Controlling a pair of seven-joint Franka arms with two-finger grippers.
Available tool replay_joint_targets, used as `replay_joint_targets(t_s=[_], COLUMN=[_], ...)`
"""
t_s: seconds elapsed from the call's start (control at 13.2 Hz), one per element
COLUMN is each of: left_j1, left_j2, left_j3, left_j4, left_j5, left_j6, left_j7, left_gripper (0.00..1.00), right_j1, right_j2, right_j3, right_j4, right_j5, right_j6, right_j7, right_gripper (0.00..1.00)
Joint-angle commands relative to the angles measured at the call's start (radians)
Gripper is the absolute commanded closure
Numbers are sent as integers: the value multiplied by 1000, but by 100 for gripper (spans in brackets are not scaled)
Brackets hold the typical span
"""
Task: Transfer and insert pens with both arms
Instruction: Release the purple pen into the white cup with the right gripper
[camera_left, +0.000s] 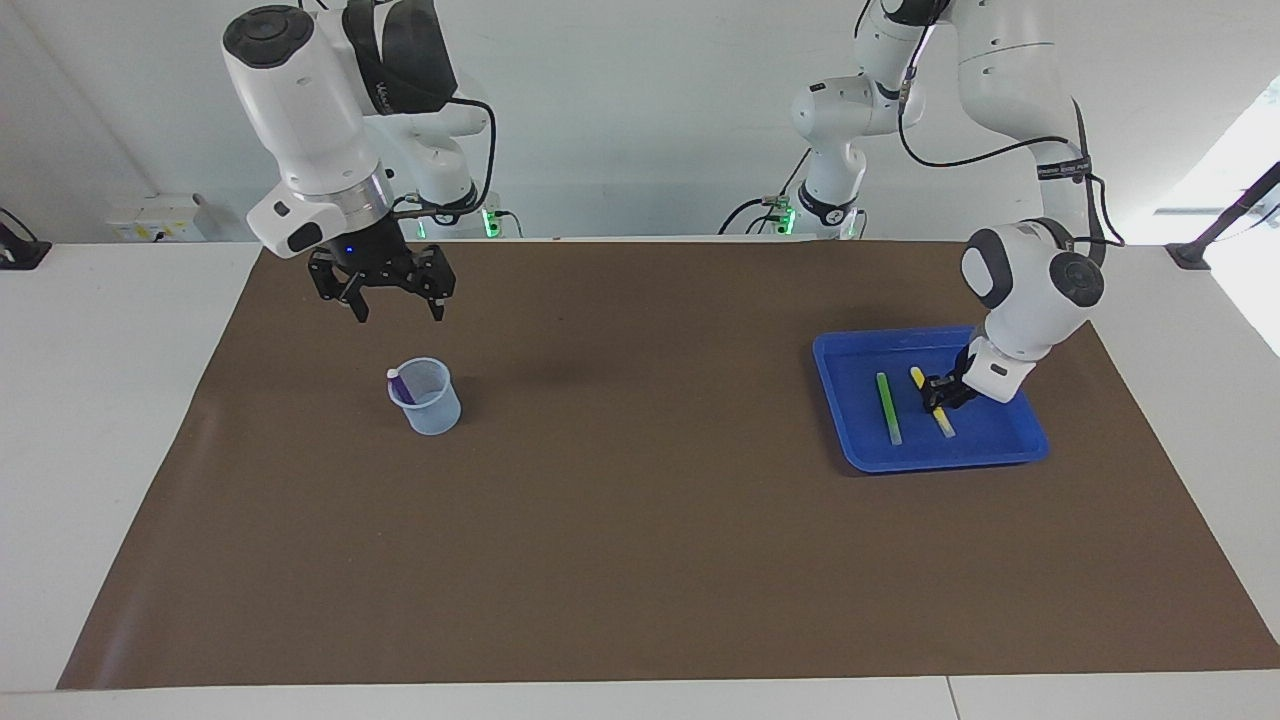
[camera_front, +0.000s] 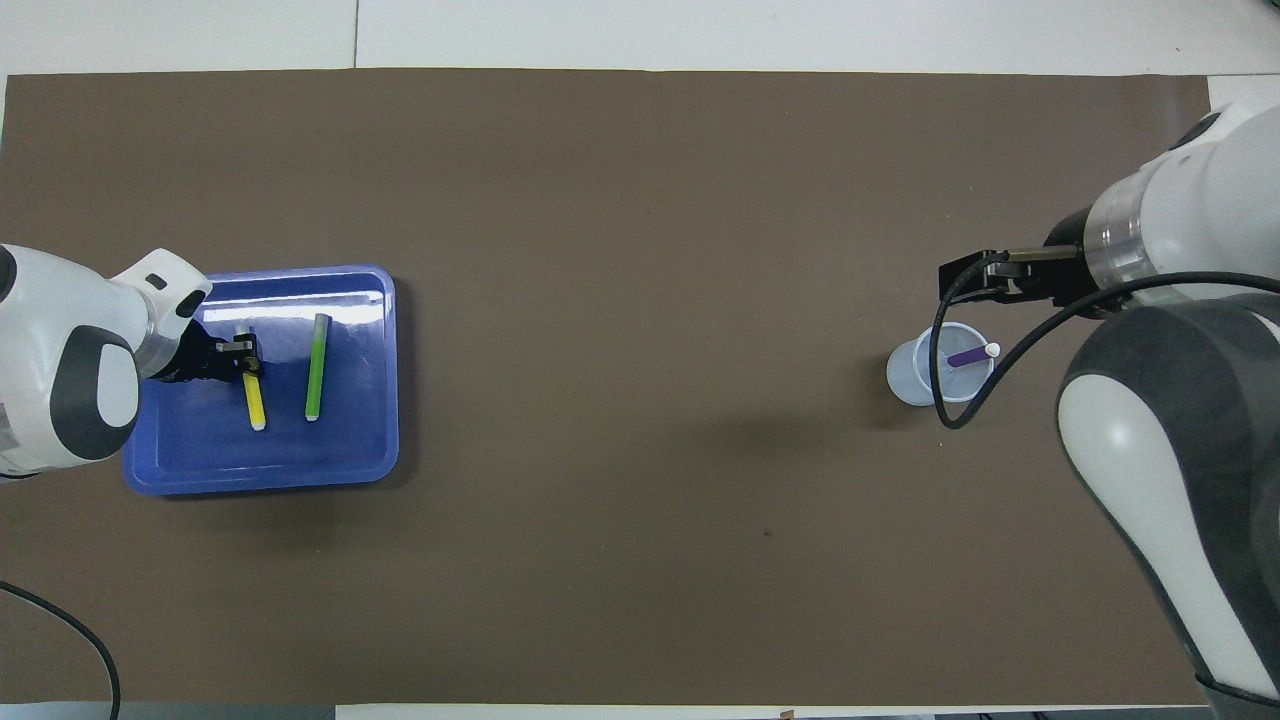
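Two white jointed arms — black joint caps, silver wrist rings, black cables, blk grippers.
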Motion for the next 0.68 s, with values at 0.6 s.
replay_joint_targets(t_s=[0.6], left_j1=[-1], left_j2=[22], left_j3=[6], left_j4=[93], left_j5=[9], left_j6=[-113], left_j7=[-21], left_gripper=[100], right_j1=[114], right_j2=[21], right_j3=[-176], right_j4=[127], right_j5=[-10], right_j6=[-152], right_j7=[13], right_gripper=[0])
